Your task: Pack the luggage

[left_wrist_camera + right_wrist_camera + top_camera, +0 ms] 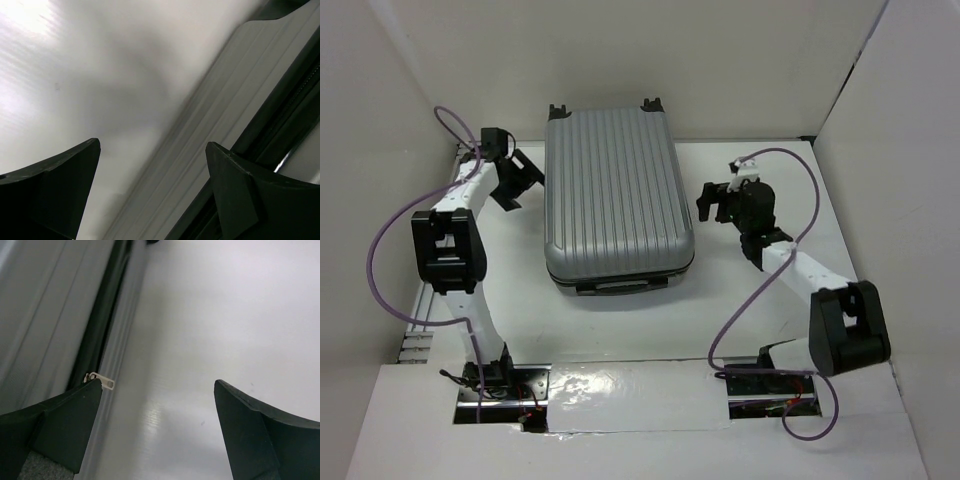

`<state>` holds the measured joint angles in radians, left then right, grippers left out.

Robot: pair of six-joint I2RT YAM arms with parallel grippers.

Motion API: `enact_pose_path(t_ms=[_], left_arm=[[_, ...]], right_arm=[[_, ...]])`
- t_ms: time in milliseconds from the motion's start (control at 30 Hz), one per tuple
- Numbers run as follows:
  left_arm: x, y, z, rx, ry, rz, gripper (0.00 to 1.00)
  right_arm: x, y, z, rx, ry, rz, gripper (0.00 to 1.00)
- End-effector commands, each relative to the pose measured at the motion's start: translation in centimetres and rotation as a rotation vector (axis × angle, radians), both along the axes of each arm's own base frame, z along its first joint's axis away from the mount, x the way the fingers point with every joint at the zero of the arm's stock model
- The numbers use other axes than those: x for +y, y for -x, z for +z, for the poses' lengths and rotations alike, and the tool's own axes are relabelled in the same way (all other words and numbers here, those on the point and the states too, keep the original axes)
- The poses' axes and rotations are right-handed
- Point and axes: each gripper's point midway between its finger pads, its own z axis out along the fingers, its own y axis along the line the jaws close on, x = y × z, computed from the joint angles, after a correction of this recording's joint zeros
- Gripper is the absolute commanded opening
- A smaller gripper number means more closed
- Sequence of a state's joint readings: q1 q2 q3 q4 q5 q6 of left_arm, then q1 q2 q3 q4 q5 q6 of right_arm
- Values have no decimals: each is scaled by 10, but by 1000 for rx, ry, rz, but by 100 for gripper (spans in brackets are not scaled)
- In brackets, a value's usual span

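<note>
Two arms flank the luggage [617, 195] from above: the silver-grey case lies flat and shut at the middle of the white table [790, 180], wheels to the far wall and handle toward the bases. The left gripper [520, 180] hangs just beside its far left flank and the right gripper [712, 203] near its right flank. Neither touches it.

From the left wrist, the claw's jaws stand spread wide with nothing between them. The ribbed shell and its dark zip seam [280, 125] run diagonally past the right-hand finger.

From the right wrist, that claw is likewise fully spread and empty over bare table, the case edge along the left of the view. A small pale zipper pull [105, 383] shows on the seam, just above the left-hand finger.

Nothing loose is in sight, so the step in hand looks to be work at the zip, though whether to open the case or seal it cannot be told. The next move probably calls for the right claw to shift toward the case, centre on that small tab and pinch it squarely — a fine target, easily missed — while the left arm braces the shell.
</note>
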<state>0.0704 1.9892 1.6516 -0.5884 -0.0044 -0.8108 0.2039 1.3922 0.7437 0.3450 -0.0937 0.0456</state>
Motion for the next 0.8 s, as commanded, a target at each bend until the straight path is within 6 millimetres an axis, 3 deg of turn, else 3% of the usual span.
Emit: enact_pose_path(t_ms=[0, 67, 100, 133, 167, 200, 233, 267, 300, 333, 367, 400, 467, 500, 533, 567, 767], left_arm=[[15, 16, 60, -90, 3, -3, 100], [24, 29, 82, -133, -9, 11, 100], [26, 42, 80, -118, -7, 20, 100], [26, 57, 104, -165, -21, 25, 100], [24, 66, 111, -182, -23, 25, 100], [19, 85, 99, -144, -8, 18, 100], [12, 103, 118, -188, -8, 13, 100], [-1, 118, 118, -178, 9, -17, 100], [-11, 139, 102, -131, 23, -29, 100], [-12, 154, 99, -115, -3, 4, 100], [-19, 168, 97, -112, -14, -2, 100], [-29, 187, 107, -149, -20, -18, 100], [-30, 224, 92, -61, -16, -5, 100], [-34, 238, 103, -102, -16, -8, 100], [-37, 249, 100, -95, -11, -15, 98], [-53, 271, 102, -106, 33, -59, 95], [-80, 322, 89, -85, 143, -173, 90]], right_arm=[[-30, 8, 51, -71, -147, -220, 100], [-45, 16, 63, -67, -226, -303, 100], [-52, 24, 52, -8, -235, -325, 100], [-54, 28, 50, 14, -248, -331, 100], [-59, 35, 49, 34, -257, -350, 100], [-57, 41, 46, 47, -258, -338, 100], [-58, 49, 34, 65, -253, -341, 100], [-59, 58, 45, 26, -264, -335, 100], [-64, 65, 45, 12, -271, -358, 100], [-68, 75, 32, 29, -260, -377, 100], [-72, 81, 32, 20, -272, -402, 100], [-77, 91, 38, 4, -273, -417, 100], [-82, 100, 36, 15, -244, -432, 100], [-81, 106, 34, 41, -232, -433, 100], [-79, 109, 35, 47, -244, -426, 100], [-72, 112, 29, 78, -241, -401, 100], [-64, 127, 6, 195, -225, -383, 98]])
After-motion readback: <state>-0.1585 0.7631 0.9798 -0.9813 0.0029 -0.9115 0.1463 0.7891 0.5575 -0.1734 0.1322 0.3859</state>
